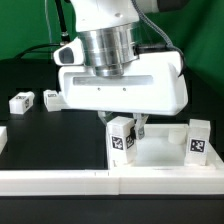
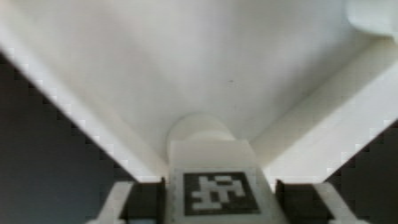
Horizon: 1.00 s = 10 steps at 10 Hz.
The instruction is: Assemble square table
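Grip: clamping upright tagged leg in end effector over tabletop, with second leg near it and two more legs well apart on table.

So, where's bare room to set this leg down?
Bare: the black table between the two lying legs and the tabletop. Crowded: at the tabletop, around the gripped leg in the pincer and the other upright leg.
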Each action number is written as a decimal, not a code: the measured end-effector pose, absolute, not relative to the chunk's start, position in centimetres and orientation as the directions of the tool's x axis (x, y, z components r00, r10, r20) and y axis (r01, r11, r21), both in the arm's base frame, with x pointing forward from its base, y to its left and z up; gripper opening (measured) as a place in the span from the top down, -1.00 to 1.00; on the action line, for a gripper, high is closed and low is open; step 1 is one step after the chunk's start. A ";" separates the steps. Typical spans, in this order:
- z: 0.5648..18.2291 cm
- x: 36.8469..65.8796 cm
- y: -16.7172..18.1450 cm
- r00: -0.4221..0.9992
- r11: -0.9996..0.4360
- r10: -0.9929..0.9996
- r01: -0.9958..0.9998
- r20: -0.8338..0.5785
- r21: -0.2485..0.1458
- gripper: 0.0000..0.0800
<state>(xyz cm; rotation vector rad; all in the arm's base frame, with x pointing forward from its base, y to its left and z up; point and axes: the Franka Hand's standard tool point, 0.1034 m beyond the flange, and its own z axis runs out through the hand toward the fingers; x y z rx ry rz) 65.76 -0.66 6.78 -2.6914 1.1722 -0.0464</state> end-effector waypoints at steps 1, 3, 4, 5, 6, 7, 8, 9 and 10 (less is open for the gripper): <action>6.9 65.8 -0.3 0.556 -0.537 -0.827 -0.826 -0.088 -0.173 0.27; 6.6 66.2 0.2 0.165 -0.136 -0.965 -0.979 -0.203 -0.149 0.27; 6.5 66.2 0.1 0.122 -0.091 -0.968 -0.985 -0.218 -0.146 0.27; 6.6 66.2 0.1 0.097 -0.065 -0.969 -0.987 -0.227 -0.144 0.27; 6.6 66.2 0.2 0.115 -0.083 -0.968 -0.986 -0.225 -0.148 0.27; 6.6 66.2 0.2 0.143 -0.110 -0.965 -0.982 -0.221 -0.154 0.12; 6.6 66.2 0.2 0.146 -0.114 -0.964 -0.981 -0.220 -0.154 -0.33; 6.5 66.2 -0.4 0.370 -0.334 -0.912 -0.921 -0.176 -0.201 -0.53; 6.7 66.2 -1.0 0.574 -0.539 -0.807 -0.812 -0.136 -0.226 -0.53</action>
